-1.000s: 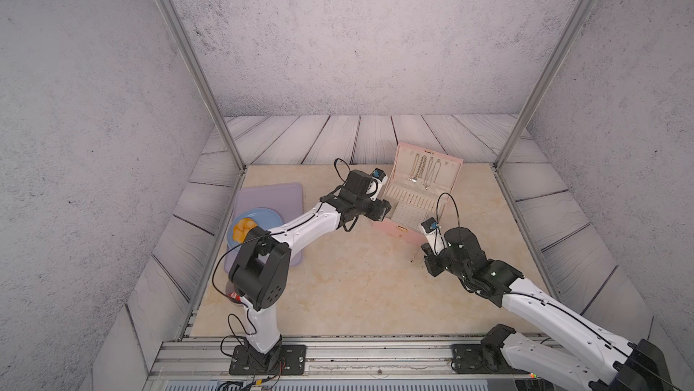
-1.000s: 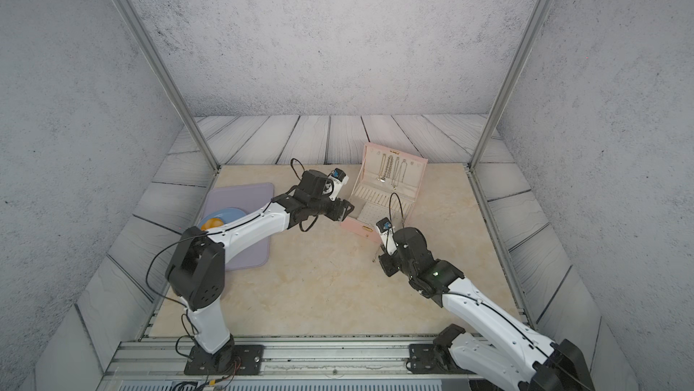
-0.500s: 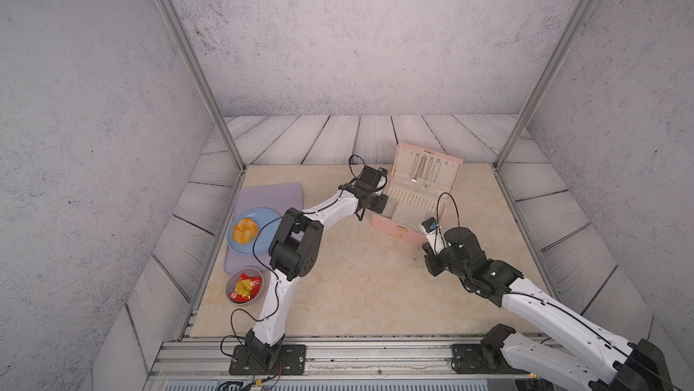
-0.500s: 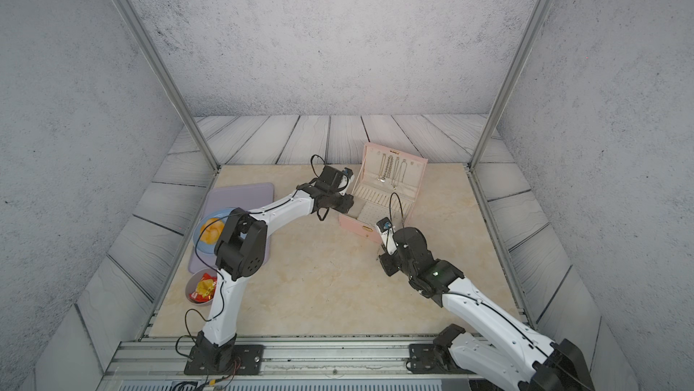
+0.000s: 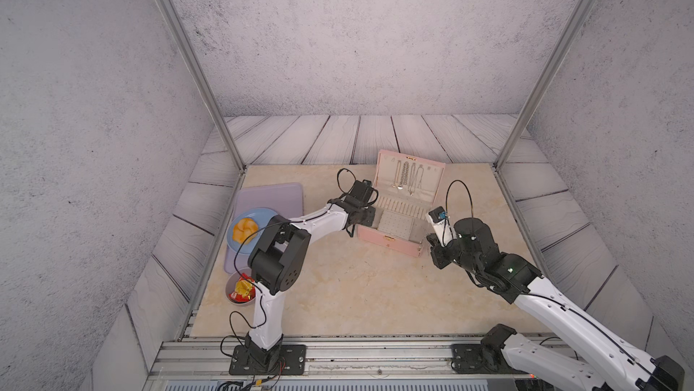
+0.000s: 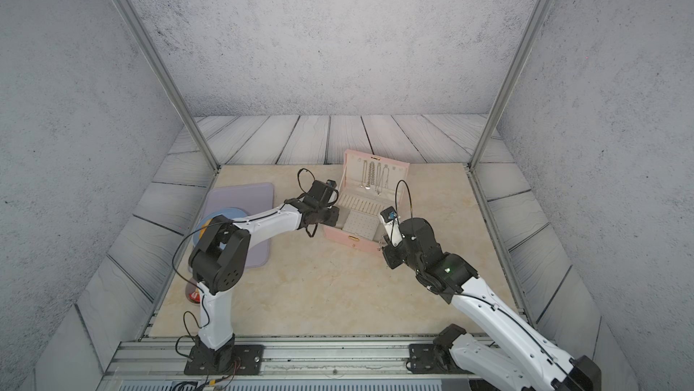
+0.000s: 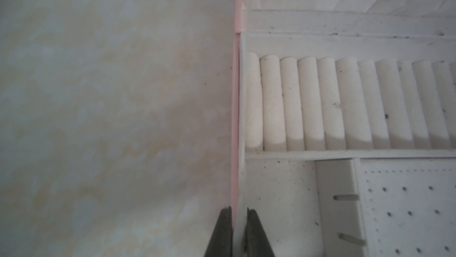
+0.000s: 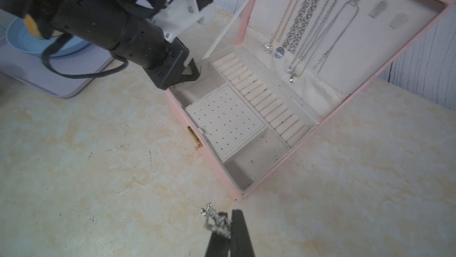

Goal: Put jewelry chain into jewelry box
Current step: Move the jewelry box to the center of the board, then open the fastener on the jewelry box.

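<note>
Right claw (image 8: 228, 228): pressed together on the chain (image 8: 216, 221), which sits bunched at the tips with a short loop sticking out.
Chain, place: held over the table (image 8: 98, 169), just outside the near right corner of the box (image 8: 216, 169); not yet inside.
Left claw (image 7: 238, 212): pinching the box's left wall, one finger outside and one inside.
Box: open, with the lid (image 8: 407, 33) upright at the far side and other necklaces (image 8: 303, 21) hanging in it. The ring rolls (image 8: 261, 97) lie along the far edge and the panel (image 8: 224, 122) in the middle. A bare compartment (image 8: 256, 164) lies at the right end, nearest the chain.
Step in hand (judged): pull the box nearer with the left claw while the right claw holds the chain.
Good practice (judged): afterwards, rise enough that the loose loop clears the rim. Stop over the bare compartment, descend until the bunch is below the rim, and only then spread the fingers. The left claw's hold should draw the box nearer.
Risks (judged): the loop may snag on the wall or drape over it, and a far overshoot may tangle the chain with the hanging necklaces.
</note>
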Controlling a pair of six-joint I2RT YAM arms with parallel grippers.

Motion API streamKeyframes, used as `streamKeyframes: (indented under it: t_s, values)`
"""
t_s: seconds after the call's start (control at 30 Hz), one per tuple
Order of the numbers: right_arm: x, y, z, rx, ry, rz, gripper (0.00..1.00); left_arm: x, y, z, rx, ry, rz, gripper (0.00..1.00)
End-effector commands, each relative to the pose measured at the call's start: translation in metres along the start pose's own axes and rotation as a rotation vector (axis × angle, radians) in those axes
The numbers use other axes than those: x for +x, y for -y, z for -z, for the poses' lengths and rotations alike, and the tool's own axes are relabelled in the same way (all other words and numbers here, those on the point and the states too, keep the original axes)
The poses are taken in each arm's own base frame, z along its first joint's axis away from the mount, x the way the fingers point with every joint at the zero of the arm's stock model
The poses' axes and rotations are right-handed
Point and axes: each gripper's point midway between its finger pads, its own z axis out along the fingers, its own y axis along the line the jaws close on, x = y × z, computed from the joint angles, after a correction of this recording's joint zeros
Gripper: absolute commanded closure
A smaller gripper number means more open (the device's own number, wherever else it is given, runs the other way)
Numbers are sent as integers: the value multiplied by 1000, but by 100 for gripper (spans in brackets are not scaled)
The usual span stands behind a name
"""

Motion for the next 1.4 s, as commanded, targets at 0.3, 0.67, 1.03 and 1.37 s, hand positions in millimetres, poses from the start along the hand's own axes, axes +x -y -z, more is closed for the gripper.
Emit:
streamKeyframes:
  t_s: [0.3, 0.67, 1.03, 1.37]
  values:
    - [-8, -32, 18, -192, 36, 47, 100, 107, -27, 106, -18, 21, 371, 98]
    - [-15, -54, 32, -323, 90, 64, 100, 126, -41, 151, -61, 60, 368, 23]
    - [-35, -66, 39, -395, 198, 82, 100, 7, 22, 224, 184, 486, -231, 33]
    - [-49, -49, 27, -282, 259, 109, 100, -52, 97, 197, 360, 618, -620, 54]
